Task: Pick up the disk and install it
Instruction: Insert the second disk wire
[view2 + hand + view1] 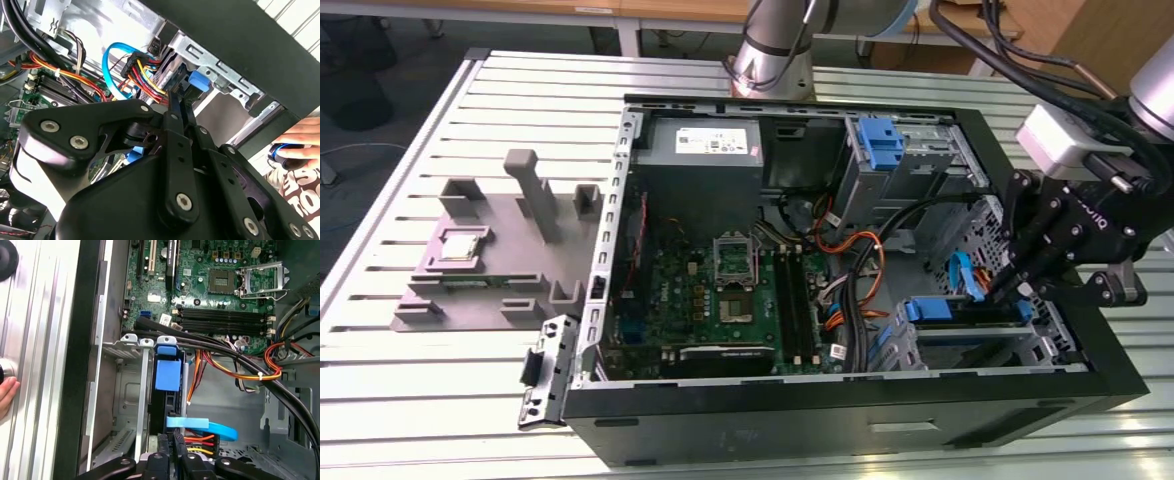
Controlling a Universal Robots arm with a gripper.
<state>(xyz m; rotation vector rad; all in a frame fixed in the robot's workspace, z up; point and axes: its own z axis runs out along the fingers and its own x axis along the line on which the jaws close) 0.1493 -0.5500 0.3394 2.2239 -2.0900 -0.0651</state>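
Observation:
The disk [958, 311] stands on edge in the drive cage at the exterior view's right of the open computer case [854, 420], its bright blue bracket [166, 372] facing out. Coloured power wires and a light-blue data cable [205, 426] plug into its near end. My gripper [1009, 288] hangs over that end of the disk, by the case's wall. In both wrist views its two thin black fingers [174, 107] lie close together with nothing seen between them, tips by the cable plugs [142, 67]. The gripper [170, 441] sits just behind the disk's plugged end.
The motherboard [727, 290] with its empty processor socket fills the case floor, and black cable bundles [235, 357] cross beside the cage. A grey fixture [507, 290] holding a small silver chip [463, 245] stands outside the case. A person's hand [300, 136] rests beyond the case wall.

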